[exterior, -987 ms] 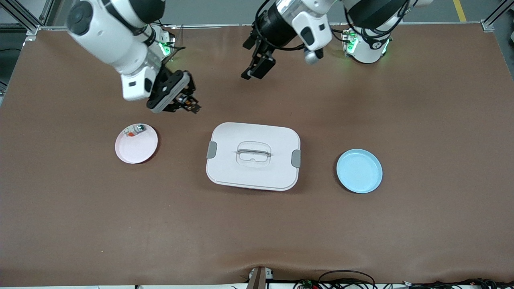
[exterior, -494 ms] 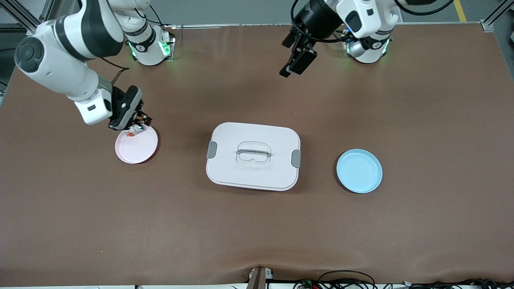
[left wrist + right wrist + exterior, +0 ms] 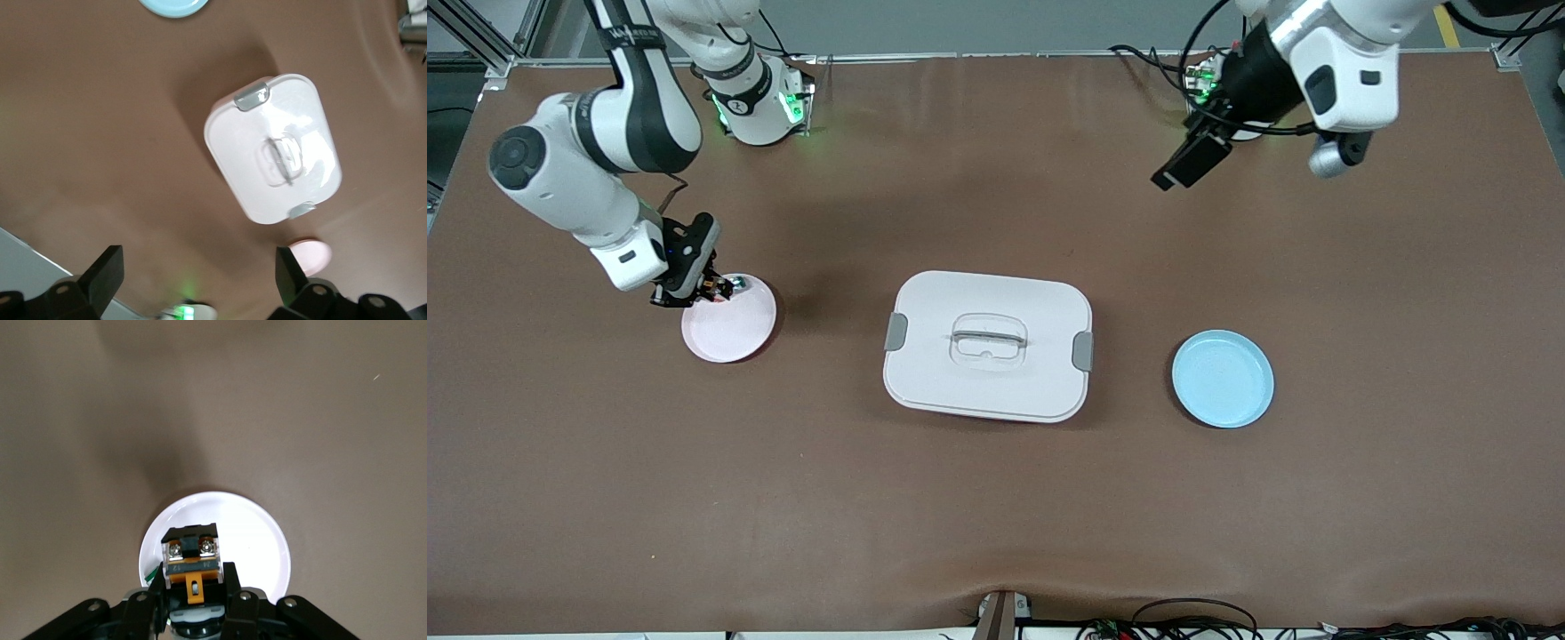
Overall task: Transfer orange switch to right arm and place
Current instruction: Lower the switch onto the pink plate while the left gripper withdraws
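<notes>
Now, toward the right arm's end of the table: right gripper [image 3: 710,289] is still well up, moving down over the farther rim of the pink plate [image 3: 734,329], fingers closed on the orange switch [image 3: 192,567]. The right wrist view shows the black block with its orange-and-yellow face and two screw heads pinched between the fingers [image 3: 230,581], over the plate's white-looking surface. A bit of green shows just beside the switch; the small white part itself cannot be made out there.

Mid-table: white lidded box [image 3: 988,346], grey clips at both short ends, clear handle on the lid.

Toward the left arm's end: blue plate [image 3: 1223,379], nothing on it. Left gripper [image 3: 1189,166] is up in the air over bare mat near its own base, still drawing away toward its own side; the left wrist view shows its fingers [image 3: 101,277] spread wide, holding nothing.
</notes>
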{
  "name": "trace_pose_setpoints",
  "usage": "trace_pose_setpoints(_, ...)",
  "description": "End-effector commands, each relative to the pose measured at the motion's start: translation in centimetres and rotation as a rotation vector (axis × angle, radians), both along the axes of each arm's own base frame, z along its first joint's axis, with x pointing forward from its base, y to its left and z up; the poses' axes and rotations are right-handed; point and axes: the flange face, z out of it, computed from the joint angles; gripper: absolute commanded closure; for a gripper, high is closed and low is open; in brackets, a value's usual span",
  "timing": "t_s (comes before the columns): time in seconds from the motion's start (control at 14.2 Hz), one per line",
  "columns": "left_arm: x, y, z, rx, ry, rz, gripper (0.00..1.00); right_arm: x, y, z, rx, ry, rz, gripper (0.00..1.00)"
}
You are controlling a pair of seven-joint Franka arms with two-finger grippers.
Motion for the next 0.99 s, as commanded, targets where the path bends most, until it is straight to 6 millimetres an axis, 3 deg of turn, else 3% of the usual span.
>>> trace_pose_setpoints(0.0,0.3,3.5,0.2,0.021,-0.020,-0.164,0.00,0.1,-0.6,-3.3,-0.005,0.005,0.062,1.00)
trace_pose_setpoints(0.21,1.1,6.9,-0.5,0.087,-0.066,-0.369,0.00,1.1,-2.6,-7.5,0.016,-0.039,0.082,1.00)
trace_pose_setpoints(0.42,2.5,11.9,-0.7,0.108,-0.138,-0.588,0.00,0.3,-3.0,-11.4,0.025,-0.072,0.068,1.00)
trace_pose_setpoints(0.92,4.8,21.0,-1.6,0.150,-0.207,-0.795,0.00,-0.1,-3.6,-13.8,0.022,-0.049,0.089,1.00)
